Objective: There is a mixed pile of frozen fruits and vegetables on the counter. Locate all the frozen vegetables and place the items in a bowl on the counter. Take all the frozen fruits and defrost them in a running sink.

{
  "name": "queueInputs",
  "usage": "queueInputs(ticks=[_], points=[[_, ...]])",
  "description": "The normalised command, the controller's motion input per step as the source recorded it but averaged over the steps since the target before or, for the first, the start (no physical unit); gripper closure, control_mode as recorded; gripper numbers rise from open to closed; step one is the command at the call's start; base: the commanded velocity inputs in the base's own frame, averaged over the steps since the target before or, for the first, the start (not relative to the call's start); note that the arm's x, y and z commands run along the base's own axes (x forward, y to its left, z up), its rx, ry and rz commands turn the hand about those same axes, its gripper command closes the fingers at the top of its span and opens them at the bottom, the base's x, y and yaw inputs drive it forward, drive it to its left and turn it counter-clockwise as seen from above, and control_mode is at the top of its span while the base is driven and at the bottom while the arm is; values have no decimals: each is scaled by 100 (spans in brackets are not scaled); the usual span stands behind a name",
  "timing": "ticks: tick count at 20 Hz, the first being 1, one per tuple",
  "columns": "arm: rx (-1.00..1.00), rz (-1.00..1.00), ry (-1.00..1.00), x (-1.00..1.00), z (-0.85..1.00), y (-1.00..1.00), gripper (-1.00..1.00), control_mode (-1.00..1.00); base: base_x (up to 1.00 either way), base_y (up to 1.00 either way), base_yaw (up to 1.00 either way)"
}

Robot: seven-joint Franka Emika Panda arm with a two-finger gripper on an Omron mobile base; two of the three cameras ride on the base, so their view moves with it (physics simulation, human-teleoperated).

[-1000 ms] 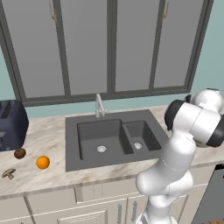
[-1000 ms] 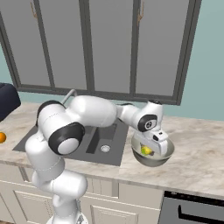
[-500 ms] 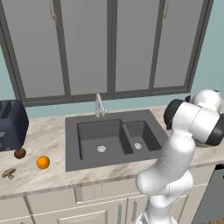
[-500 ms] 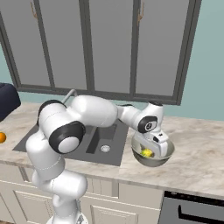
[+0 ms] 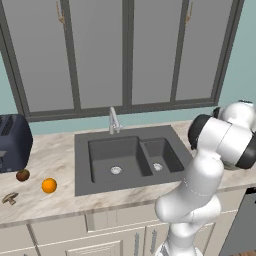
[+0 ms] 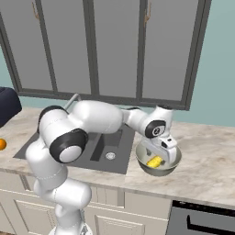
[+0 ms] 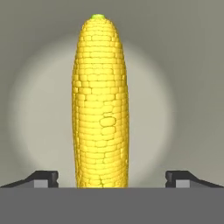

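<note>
You have the counter (image 5: 60, 150) running under the cabinets, with the sink (image 5: 130, 157) set in its middle; its faucet (image 5: 114, 120) shows no water that you can make out, so the defrosting half of the job looks not yet begun. The toaster (image 5: 12, 142) stands at the counter's left end. Right of the sink, near the front edge, sits the bowl (image 6: 158, 160), and your gripper (image 6: 158, 153) hangs just over it, pointing down into it, which is where a vegetable belongs. The hand view shows the fingers (image 7: 43, 178) spread wide, well clear on both sides of the corn (image 7: 100, 105), so you hold nothing: the cob lies loose on the bowl's pale floor, greenish end away from the hand. That reads as one vegetable delivered. The rest of the pile waits at the left end, in front of the toaster: the orange (image 5: 49, 185) nearest the sink, the brown fruit (image 5: 22, 175) just by the toaster's foot, and the mushroom (image 5: 9, 198) by the front edge. The mushroom is your likely next pick for the bowl; both fruits go to the sink.
</note>
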Motion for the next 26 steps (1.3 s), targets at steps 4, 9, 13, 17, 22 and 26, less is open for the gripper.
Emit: queueInputs(ticks=[4,9,13,17,22,26], points=[[-1,0,-7,-3,42,3,-100,-100,0,0,0],[0,1,-1,-9,35,12,-100,-100,0,0,0],[0,0,0,-13,32,19,-100,-100,0,0,0],[0,4,1,-2,28,29,-100,-100,0,0,0],[-4,1,0,-2,11,20,-100,-100,0,0,0],[-7,0,-2,-4,20,29,-100,-100,0,0,0]])
